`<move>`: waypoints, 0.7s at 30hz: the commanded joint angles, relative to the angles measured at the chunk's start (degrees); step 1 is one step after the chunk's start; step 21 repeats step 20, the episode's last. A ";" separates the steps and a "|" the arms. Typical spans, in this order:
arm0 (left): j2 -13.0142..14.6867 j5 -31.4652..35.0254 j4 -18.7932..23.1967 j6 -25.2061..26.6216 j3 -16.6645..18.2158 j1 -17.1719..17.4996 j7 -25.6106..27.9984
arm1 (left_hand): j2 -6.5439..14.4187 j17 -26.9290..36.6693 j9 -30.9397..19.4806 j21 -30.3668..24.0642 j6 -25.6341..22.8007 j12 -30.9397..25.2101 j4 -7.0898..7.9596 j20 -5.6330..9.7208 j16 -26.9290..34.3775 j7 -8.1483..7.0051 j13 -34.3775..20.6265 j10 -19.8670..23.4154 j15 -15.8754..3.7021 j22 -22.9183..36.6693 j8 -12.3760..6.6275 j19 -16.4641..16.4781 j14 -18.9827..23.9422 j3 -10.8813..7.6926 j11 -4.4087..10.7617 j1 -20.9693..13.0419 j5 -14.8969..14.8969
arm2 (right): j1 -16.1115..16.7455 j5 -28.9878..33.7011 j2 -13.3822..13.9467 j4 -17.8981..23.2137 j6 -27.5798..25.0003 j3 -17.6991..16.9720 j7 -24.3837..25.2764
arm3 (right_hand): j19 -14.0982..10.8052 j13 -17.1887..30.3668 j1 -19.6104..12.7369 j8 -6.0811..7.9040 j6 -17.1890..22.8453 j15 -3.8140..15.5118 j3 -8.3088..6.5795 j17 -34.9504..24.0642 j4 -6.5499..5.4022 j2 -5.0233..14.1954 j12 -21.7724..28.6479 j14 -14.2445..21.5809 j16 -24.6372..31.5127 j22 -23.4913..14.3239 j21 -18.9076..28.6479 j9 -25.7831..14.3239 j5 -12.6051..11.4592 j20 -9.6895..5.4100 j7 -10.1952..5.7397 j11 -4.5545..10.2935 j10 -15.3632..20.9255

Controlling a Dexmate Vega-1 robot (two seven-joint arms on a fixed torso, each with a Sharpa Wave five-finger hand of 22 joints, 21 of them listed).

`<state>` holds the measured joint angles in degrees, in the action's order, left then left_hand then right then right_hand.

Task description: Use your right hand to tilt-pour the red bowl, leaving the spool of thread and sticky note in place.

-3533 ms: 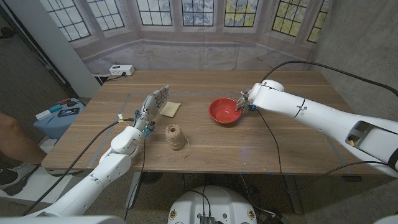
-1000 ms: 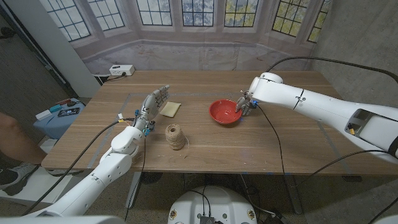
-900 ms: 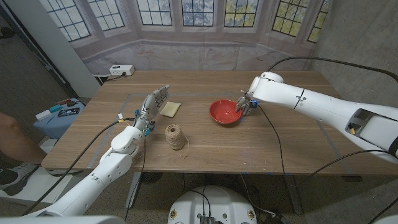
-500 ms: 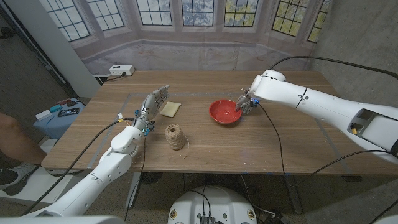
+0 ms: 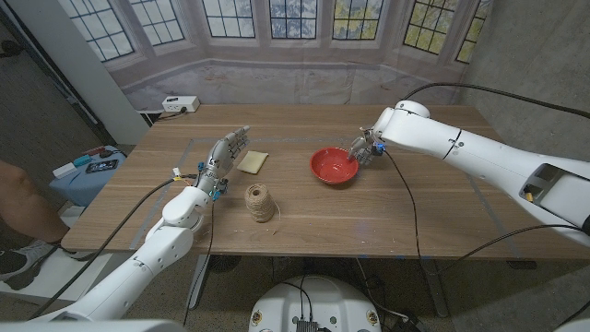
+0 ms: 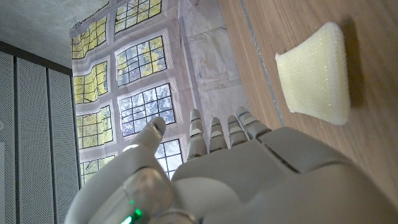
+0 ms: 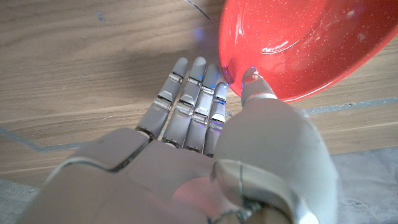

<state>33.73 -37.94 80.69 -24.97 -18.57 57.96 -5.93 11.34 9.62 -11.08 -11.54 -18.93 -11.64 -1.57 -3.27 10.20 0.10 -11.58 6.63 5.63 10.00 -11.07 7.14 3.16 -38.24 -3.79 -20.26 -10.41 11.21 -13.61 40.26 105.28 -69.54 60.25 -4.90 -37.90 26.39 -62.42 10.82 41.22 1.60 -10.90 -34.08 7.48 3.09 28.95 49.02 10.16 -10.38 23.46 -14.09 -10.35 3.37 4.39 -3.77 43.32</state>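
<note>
At centre-right of the head view, the right hand (image 5: 363,150) opens at the red bowl's rim, thumb inside, apparently letting go; next, drawing back, clear of the thread spool (image 5: 260,203) and sticky note (image 5: 251,162).

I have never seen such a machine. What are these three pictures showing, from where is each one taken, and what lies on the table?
This is a robot with two white arms, each ending in a hand with fingers. The wide picture comes from a camera on its head, looking down at a wooden table. The other two come from cameras on its wrists, so they look turned. On the table lie a red bowl, a spool of thread and a pale yellow sticky note. The right hand is at the bowl's rim: its thumb touches the rim and its fingers are outside the bowl. The left hand holds nothing, fingers straight, beside the note.
</note>
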 commanded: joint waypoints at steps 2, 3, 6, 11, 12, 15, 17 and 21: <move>0.19 -0.03 -0.03 0.71 -0.13 -0.91 -0.49 | -0.91 0.14 -0.07 0.25 -0.25 -0.25 -0.21 -0.23 0.05 -0.45 -0.10 0.19 0.11 0.11 0.03 -0.10 -0.18 0.21 -0.03 0.13 -0.24 | 1.59 -1.63 0.93 0.81 1.13 -3.32 0.71 | 0.70 -1.11 1.56 0.56 -0.62 -1.51 -0.19 2.27 -0.57 -0.23 -2.54 -2.36 -0.27 -0.22 -0.78 0.41 -0.26 0.53 0.16 -1.74 -3.11; 0.29 0.10 0.10 0.82 -0.15 -0.92 -0.38 | -0.90 0.15 -0.07 0.24 -0.27 -0.25 -0.20 -0.23 0.04 -0.42 -0.10 0.19 0.10 0.11 0.03 -0.08 -0.20 0.22 -0.07 0.13 -0.24 | 1.57 -1.73 0.99 0.78 1.19 -3.39 0.59 | 0.90 -1.29 1.76 0.59 -0.66 -1.60 -0.22 2.63 -0.64 -0.15 -2.85 -2.84 -0.32 -0.22 -0.90 0.46 -0.26 0.50 0.10 -1.86 -3.34; 0.47 0.13 0.50 1.11 -0.09 -0.81 -0.13 | -0.89 0.15 -0.07 0.23 -0.29 -0.29 -0.21 -0.22 0.06 -0.41 -0.10 0.22 0.09 0.11 0.02 -0.07 -0.18 0.24 -0.01 0.11 -0.24 | 1.86 -1.89 1.14 0.75 1.72 -3.88 0.73 | 1.14 -1.68 2.16 0.68 -0.71 -2.18 -0.25 3.43 -0.72 -0.08 -3.65 -3.42 -0.27 -0.22 -1.09 0.56 -0.25 0.64 0.16 -2.08 -4.15; 0.69 0.29 1.16 1.55 0.06 -0.64 0.55 | -0.88 0.15 -0.08 0.22 -0.31 -0.35 -0.23 -0.20 0.08 -0.42 -0.10 0.31 0.16 0.11 0.02 -0.04 -0.14 0.27 -0.02 0.07 -0.24 | 1.98 -2.07 1.32 0.29 2.72 -4.32 0.42 | 1.50 -2.40 3.76 0.82 -0.78 -2.84 -0.42 4.59 -1.69 1.25 -4.91 -4.51 -0.11 -0.23 -1.39 0.74 -0.14 0.72 0.19 -2.37 -5.05; 0.70 0.25 1.27 1.66 0.09 -0.61 0.66 | -0.88 0.15 -0.08 0.21 -0.33 -0.36 -0.23 -0.20 0.08 -0.42 -0.10 0.32 0.17 0.11 0.01 -0.04 -0.15 0.28 0.00 0.07 -0.24 | 1.94 -2.08 1.32 0.07 3.01 -4.38 0.29 | 1.61 -2.48 3.83 0.83 -0.78 -2.80 -0.48 4.72 -1.73 1.42 -5.08 -4.62 -0.09 -0.23 -1.45 0.76 -0.14 0.75 0.19 -2.34 -5.22; 0.81 0.27 1.55 2.08 0.09 -0.57 0.93 | -0.89 0.15 -0.09 0.20 -0.33 -0.36 -0.25 -0.17 0.09 -0.40 -0.10 0.28 0.15 0.11 0.02 -0.02 -0.13 0.30 0.01 0.05 -0.24 | 1.84 -2.28 1.08 -0.96 3.91 -4.70 -0.21 | 1.90 -2.66 3.93 0.87 -0.77 -3.04 -0.63 5.05 -1.77 1.72 -5.33 -4.94 -0.08 -0.23 -1.61 0.80 -0.13 0.93 0.05 -2.47 -5.27; 0.73 0.04 1.58 2.33 0.09 -0.64 0.93 | -0.88 0.15 -0.09 0.20 -0.34 -0.37 -0.25 -0.17 0.10 -0.39 -0.10 0.28 0.11 0.11 0.02 -0.02 -0.11 0.30 0.01 0.04 -0.24 | 1.64 -2.13 0.83 -1.60 4.34 -4.59 -0.43 | 1.99 -2.77 3.99 0.90 -0.74 -3.17 -0.68 5.26 -1.76 1.79 -5.52 -5.00 -0.04 -0.23 -1.67 0.83 -0.10 0.98 -0.02 -2.50 -5.41; 0.52 0.20 1.07 2.38 -0.08 -1.16 0.84 | -0.88 0.15 -0.09 0.20 -0.34 -0.40 -0.26 -0.21 0.11 -0.38 -0.10 0.32 0.16 0.11 0.02 -0.02 -0.09 0.33 -0.01 0.02 -0.24 | 1.55 -1.89 0.41 -2.49 5.21 -4.69 -0.53 | 2.01 -2.87 4.04 0.93 -0.71 -3.22 -0.74 5.46 -1.75 1.87 -5.69 -5.14 -0.03 -0.23 -1.70 0.86 -0.09 1.04 -0.01 -2.56 -5.49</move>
